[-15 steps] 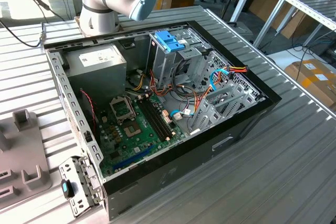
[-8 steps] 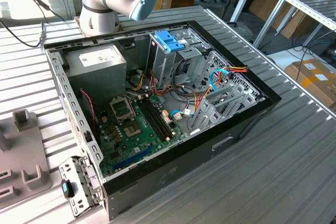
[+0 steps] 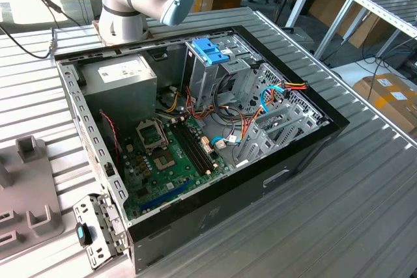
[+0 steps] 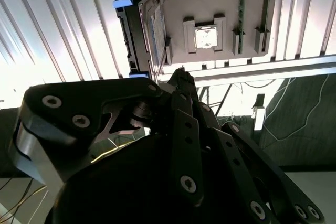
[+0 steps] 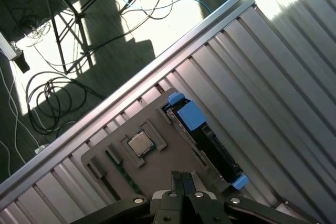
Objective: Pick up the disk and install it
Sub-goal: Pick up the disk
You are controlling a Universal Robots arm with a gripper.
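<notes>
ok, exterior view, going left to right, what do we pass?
grey tray → power-supply box → blue handle → red and yellow wires → cardboard box

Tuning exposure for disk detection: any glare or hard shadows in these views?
Second wrist view: ribbed metal tabletop blown out by glare beside the hard disk with blue rails; black gripper underexposed. First wrist view: sunlit floor, hard shadows. Exterior view: even light.

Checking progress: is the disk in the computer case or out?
Out: the disk stands on edge in the grey holder on the ribbed table.
</notes>
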